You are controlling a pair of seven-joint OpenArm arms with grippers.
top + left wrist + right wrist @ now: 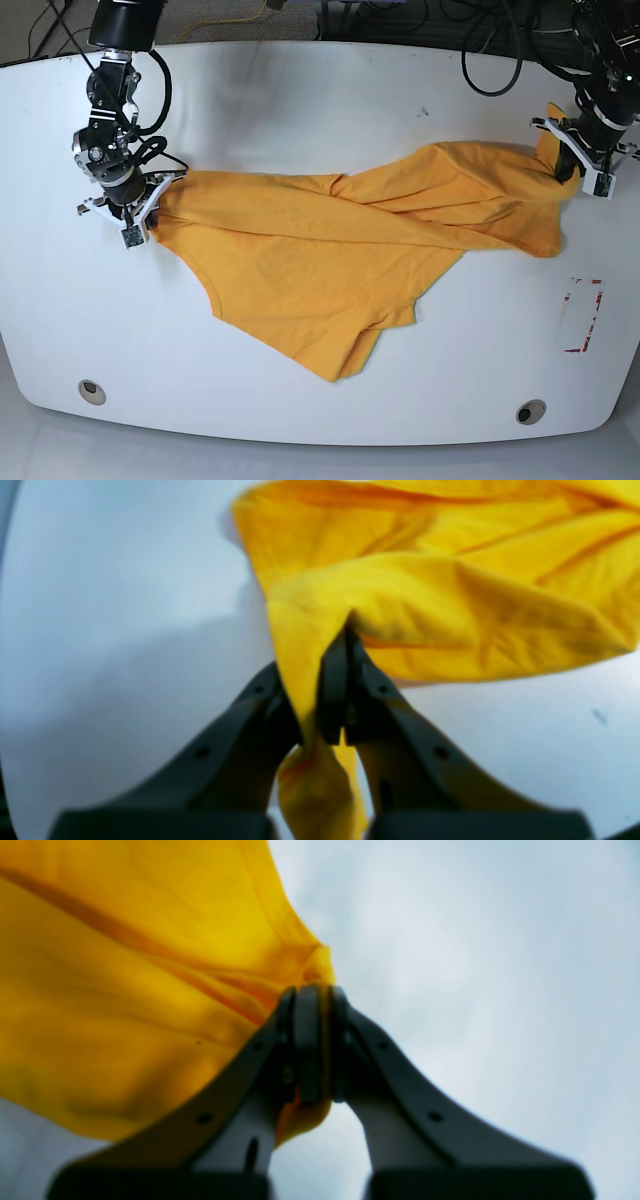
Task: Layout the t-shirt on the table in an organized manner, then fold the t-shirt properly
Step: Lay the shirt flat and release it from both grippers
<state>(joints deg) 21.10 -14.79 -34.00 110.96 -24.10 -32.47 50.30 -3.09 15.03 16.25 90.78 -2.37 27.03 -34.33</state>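
The orange-yellow t-shirt (pixel 330 250) is stretched across the white table (pixel 300 100) between both arms, twisted in the middle, with a loose flap hanging toward the front edge. My left gripper (pixel 345 635) is shut on a bunched edge of the t-shirt (pixel 450 590), at the right in the base view (pixel 568 170). My right gripper (pixel 312 990) is shut on another edge of the t-shirt (pixel 125 990), at the left in the base view (pixel 150 205). Cloth pokes out behind both pairs of jaws.
Two round grey grommet holes (pixel 91 391) (pixel 530 411) sit near the front edge. A red-outlined rectangle mark (pixel 583 315) lies at the right. Cables (pixel 500 50) trail over the back edge. A small dark speck (pixel 424 111) marks the far tabletop.
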